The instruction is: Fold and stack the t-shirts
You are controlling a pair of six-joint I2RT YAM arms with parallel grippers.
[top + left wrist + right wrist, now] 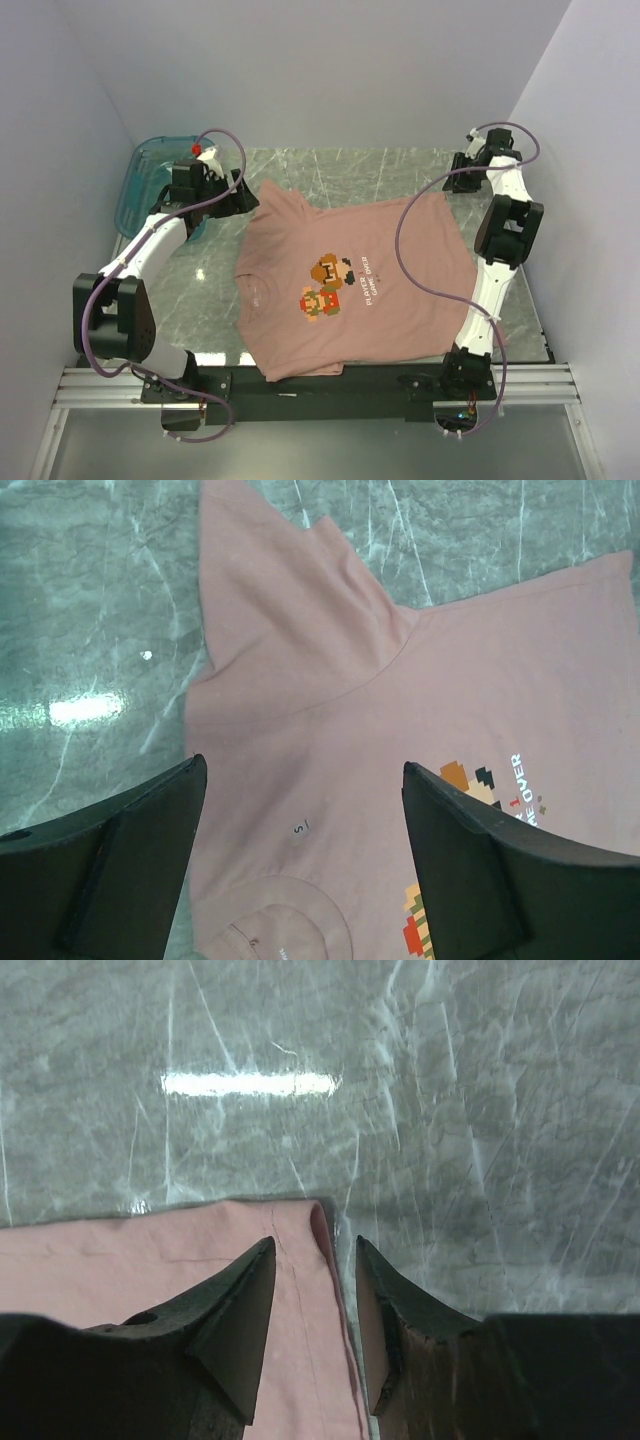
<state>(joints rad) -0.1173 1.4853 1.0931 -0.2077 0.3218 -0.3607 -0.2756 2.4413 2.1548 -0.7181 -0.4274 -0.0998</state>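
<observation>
A dusty-pink t-shirt lies spread flat and face up on the marble table, collar to the left, hem to the right, with a pixel-art figure on the chest. My left gripper hovers wide open over the far shoulder, empty. In the left wrist view its jaws frame the size tag, above the collar. My right gripper is at the shirt's far hem corner. In the right wrist view the gripper straddles that hem edge, partly open, with the cloth lying flat between the fingers.
A translucent teal bin stands at the far left, just behind the left gripper. The far sleeve points toward the back of the table. Bare marble shows beyond the shirt. White walls enclose the table.
</observation>
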